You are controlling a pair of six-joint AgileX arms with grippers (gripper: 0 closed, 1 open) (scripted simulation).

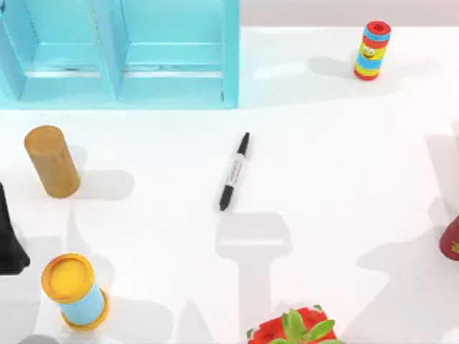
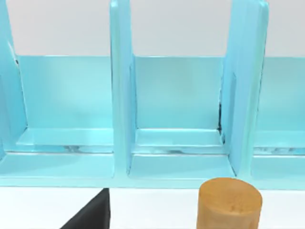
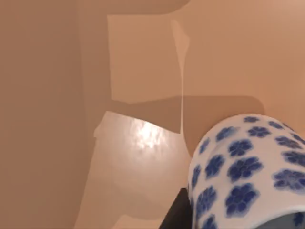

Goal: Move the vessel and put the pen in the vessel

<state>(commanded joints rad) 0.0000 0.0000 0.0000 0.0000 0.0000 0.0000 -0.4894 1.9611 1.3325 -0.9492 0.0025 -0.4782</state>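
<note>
From above, the white table [image 1: 344, 179] has the pen [image 1: 234, 172] lying flat near its middle. The pen is tilted, with one black end up toward the blue shelf [image 1: 118, 54] and the other end down toward the near edge. The shelf stands at the top left of the table. A tan wooden cylinder [image 1: 51, 160] stands at the left, below the shelf. A light-blue can with a yellow lid [image 1: 74, 290] stands near the bottom left corner. A dark part of my left arm [image 1: 10, 240] pokes in at the left edge, between the cylinder and the can. A striped red, blue and yellow can [image 1: 372, 49] stands at the top right. A red thing [image 1: 450, 239] sits at the right edge. A red pot with a green plant [image 1: 297, 330] sits at the bottom edge. Nothing touches the pen.

From the left wrist, the blue shelf [image 2: 171, 119] shows 3 open slots side by side. The tan cylinder [image 2: 229, 202] stands in front of it. A black piece [image 2: 93, 214] shows low down. I cannot tell if the left pincer is wide or narrow.

From the right wrist, the vessel [image 3: 248, 176] is very close, white with blue flowers. A dark bit of the right gripper [image 3: 177, 214] sits just beside it. Behind it is a tan surface [image 3: 62, 119] with a shiny spot. I cannot tell if this pincer is holding the vessel.
</note>
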